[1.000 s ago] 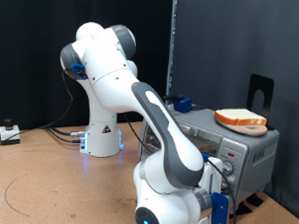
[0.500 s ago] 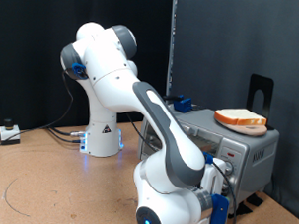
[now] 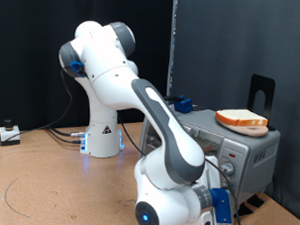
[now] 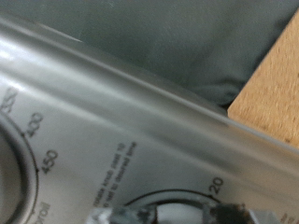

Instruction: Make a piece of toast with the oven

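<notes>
1. You have the gripper [image 4: 168, 213] pressed close to the oven [image 3: 246, 156] dial panel; whether its fingers are apart, I cannot tell
2. The piece of toast [image 3: 241, 120] lies on the oven's top
3. Likely step: setting a dial [image 4: 173, 207], which demands careful alignment

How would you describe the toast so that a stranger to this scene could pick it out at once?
Find the silver oven at the exterior view's right, behind the white arm. On its flat top lies the toast, a pale tan slice with an orange-brown crust. It is the only food there; the blue thing beside it is not.
</notes>
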`<state>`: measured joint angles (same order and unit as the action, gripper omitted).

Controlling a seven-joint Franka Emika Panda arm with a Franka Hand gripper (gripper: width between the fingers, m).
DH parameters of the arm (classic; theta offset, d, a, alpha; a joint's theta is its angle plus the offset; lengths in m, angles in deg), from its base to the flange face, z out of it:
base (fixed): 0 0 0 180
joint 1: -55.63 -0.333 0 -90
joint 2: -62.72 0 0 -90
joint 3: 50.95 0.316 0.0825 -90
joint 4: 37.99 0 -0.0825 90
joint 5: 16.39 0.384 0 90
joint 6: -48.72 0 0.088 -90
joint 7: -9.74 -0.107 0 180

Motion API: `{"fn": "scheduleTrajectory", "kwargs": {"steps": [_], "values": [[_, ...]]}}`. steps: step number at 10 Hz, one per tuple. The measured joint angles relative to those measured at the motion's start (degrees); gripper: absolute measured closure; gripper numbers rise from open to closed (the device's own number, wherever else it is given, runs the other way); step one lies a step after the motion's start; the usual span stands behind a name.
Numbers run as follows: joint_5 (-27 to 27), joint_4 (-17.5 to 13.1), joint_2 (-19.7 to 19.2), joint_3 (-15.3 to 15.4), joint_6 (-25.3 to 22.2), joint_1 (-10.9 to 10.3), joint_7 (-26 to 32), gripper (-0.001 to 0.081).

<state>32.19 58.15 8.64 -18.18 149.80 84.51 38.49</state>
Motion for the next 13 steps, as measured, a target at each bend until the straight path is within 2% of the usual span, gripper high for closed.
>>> {"fn": "scheduleTrajectory", "kwargs": {"steps": [2, 4, 10, 11, 12, 13], "values": [[2.4, 2.5, 0.5, 1.1, 2.1, 1.6, 7.5, 0.0709], [3.7, 3.6, 0.6, 1.9, 3.0, 2.6, 11.1, 0.0709], [3.5, 3.3, 0.6, 1.9, 3.1, 2.7, 9.8, 0.0709], [3.1, 2.7, 0.9, 1.9, 3.0, 2.7, 8.6, 0.0602], [2.4, 2.2, 1.5, 1.8, 2.5, 2.7, 6.4, 0.0602], [1.4, 1.6, 1.9, 1.5, 1.2, 2.7, 3.8, 0.0426]]}}
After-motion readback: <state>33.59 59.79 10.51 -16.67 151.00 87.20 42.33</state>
